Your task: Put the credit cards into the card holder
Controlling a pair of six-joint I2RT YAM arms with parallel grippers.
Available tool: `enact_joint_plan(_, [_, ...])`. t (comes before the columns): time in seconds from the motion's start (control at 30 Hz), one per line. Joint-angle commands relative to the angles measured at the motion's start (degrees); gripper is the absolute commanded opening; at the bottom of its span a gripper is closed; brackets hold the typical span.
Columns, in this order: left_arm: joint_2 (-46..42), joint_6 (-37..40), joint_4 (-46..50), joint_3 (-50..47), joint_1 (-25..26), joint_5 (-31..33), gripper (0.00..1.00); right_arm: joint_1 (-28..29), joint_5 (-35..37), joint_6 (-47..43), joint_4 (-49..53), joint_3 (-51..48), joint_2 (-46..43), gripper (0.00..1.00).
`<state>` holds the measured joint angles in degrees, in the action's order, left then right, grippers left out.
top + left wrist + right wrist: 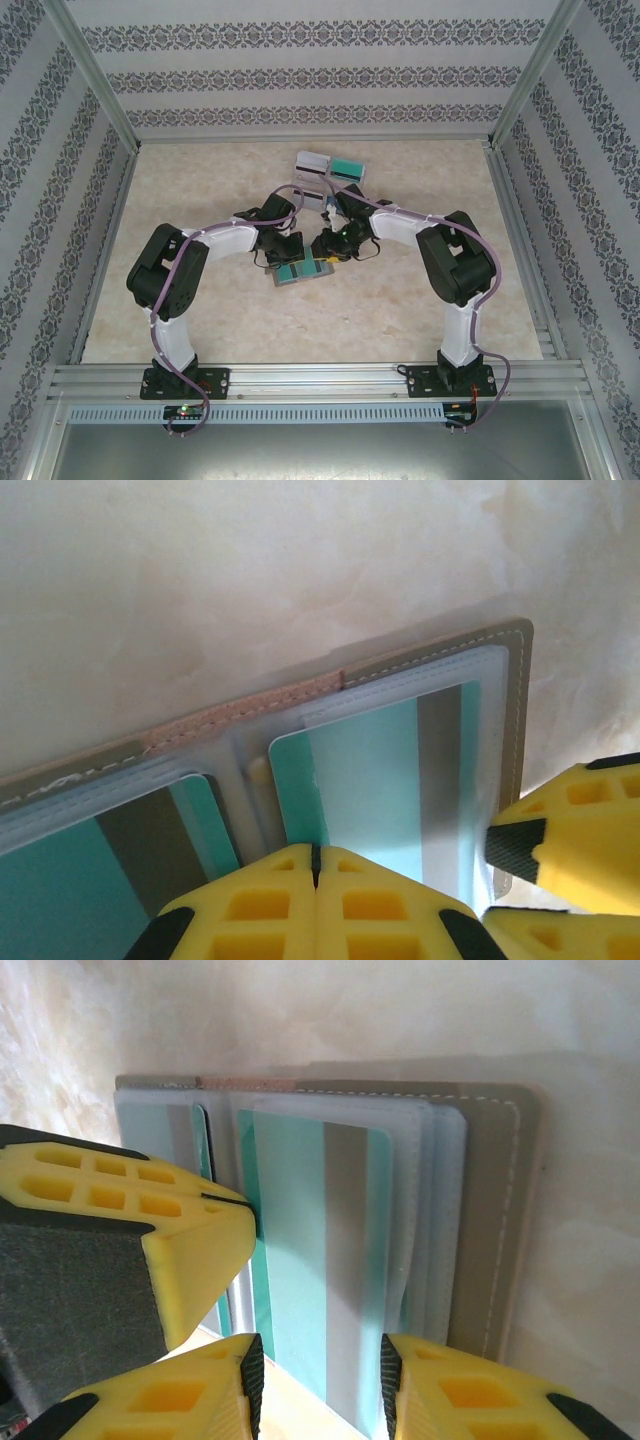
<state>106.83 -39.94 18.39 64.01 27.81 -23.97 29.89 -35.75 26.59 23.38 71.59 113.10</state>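
Card holder (490,1210) lies open, flat on table (300,330) mid-way between both arms: grey-brown cover, pale stitching, clear sleeves holding teal cards (300,1240) with grey stripe. Left gripper (315,858) fully closed, tips at holder's far edge. Right gripper (320,1370) part-open, astride one teal card; grip unclear.
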Motion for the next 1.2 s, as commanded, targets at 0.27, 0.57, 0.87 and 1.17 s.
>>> enact_joint_plan(0.27, [0.8,0.0,-1.3,-0.5,0.8,-0.6,0.0,-1.6,-1.3,-0.7,0.4,-0.1,-1.4,0.39])
enact_joint_plan(0.57, [1.0,-0.2,-1.8,-0.4,0.8,-0.8,0.0,-1.7,-0.7,-1.0,1.4,-0.1,-1.6,0.39])
enact_joint_plan(0.87, [1.0,-0.2,-2.0,-0.5,0.8,-1.0,0.0,0.6,-1.7,0.0,0.3,0.5,0.4,0.39])
enact_joint_plan(1.17, [0.1,-0.8,-2.5,-0.9,0.8,-0.8,0.0,1.3,-3.8,2.0,-2.1,1.6,-0.8,0.39])
